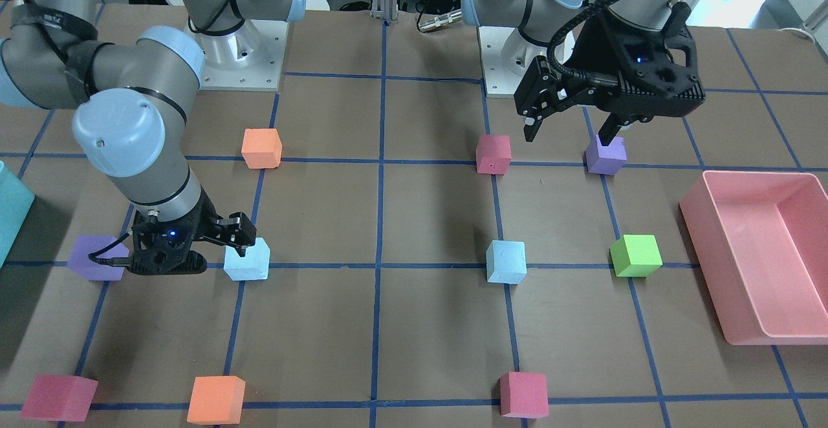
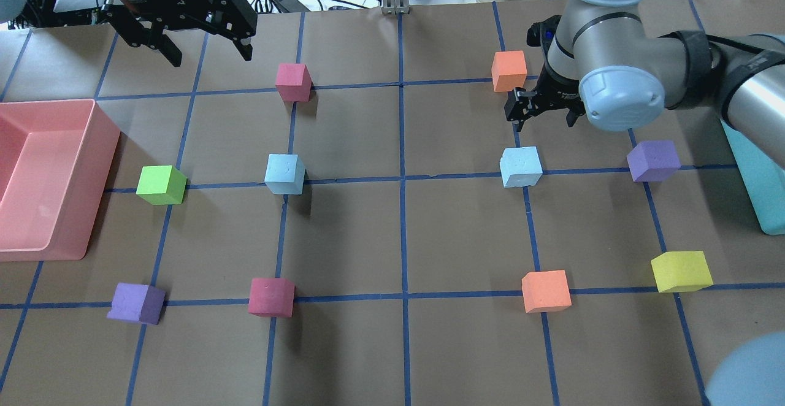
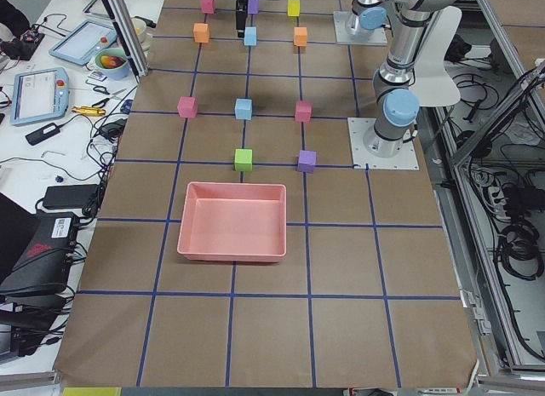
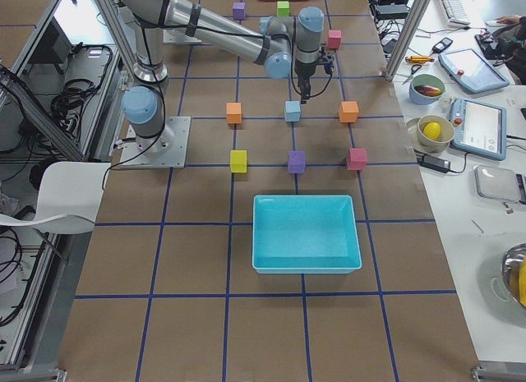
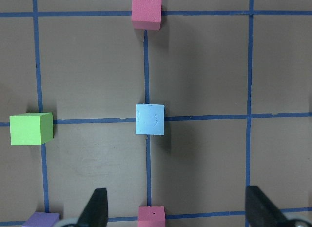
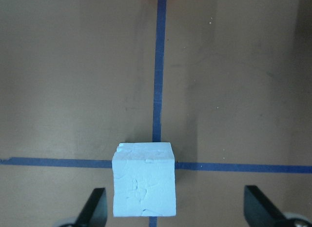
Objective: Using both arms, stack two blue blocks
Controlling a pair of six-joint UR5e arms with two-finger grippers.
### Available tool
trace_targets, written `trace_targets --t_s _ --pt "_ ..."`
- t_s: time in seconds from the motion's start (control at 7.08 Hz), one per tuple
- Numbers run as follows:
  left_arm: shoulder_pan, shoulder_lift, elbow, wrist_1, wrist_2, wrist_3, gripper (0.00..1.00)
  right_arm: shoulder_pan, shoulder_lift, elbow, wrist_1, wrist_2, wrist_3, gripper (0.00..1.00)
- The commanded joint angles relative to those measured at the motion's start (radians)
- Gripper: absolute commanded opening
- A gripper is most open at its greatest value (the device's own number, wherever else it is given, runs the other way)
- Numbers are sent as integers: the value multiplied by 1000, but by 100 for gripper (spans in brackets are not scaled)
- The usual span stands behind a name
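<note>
Right claw [image 2: 543, 118], fingers wide apart, hangs above one blue block [image 2: 520, 167].

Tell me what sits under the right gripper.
A blue block, on a blue tape crossing, lies below the open right gripper, between its fingers. The tape under the block is covered.

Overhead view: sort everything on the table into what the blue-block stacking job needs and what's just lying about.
Needed:
- blue block on the left
- blue block on the right
- left gripper, open
- right gripper, open, near the right block

Lying about:
- green block
- yellow block
- purple blocks
- red blocks
- orange blocks
- pink tray
- teal bin
</note>
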Motion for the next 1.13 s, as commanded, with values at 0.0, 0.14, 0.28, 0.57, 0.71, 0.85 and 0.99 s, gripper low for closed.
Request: trace_targets --t_s 0.0,0.14,0.28,0.57,0.71,0.85,0.99 --pt "0 0 0 0 0 0 100 3 58 -1 -25 24 2 100" --pt "0 0 0 0 0 2 100 3 74 4 -27 108 5 100" --pt "0 0 0 0 0 3 100 3 87 5 -25 110 -5 100" --pt "0 0 0 0 0 3 100 1 89 33 -27 96 2 100" --pt "0 0 0 0 0 3 100 1 88 54 -30 87 2 100" --pt "0 0 0 0 0 3 100 1 89 62 -28 60 -1 100" --pt "0 0 0 0 0 5 100 1 89 77 -33 59 5 98"
